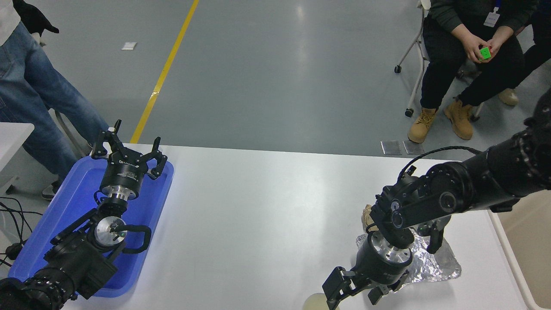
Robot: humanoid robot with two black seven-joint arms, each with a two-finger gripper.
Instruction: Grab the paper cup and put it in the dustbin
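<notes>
The paper cup (315, 302) is a pale cream dome at the table's front edge, cut off by the picture's bottom. My right gripper (352, 295) is open and hangs low just to the right of the cup, its left finger (334, 286) right beside the cup's rim. Nothing is held in it. The dustbin (532, 254) is the beige bin at the right edge, partly behind my right arm. My left gripper (127, 151) is open and parked over the blue tray (148, 219) at the lower left.
A crinkled silver foil container (435, 263) lies under my right wrist. A tan crumpled paper ball (366, 215) peeks out behind the arm. A person stands at the top left. Seated people, one holding a green cube, are at the top right.
</notes>
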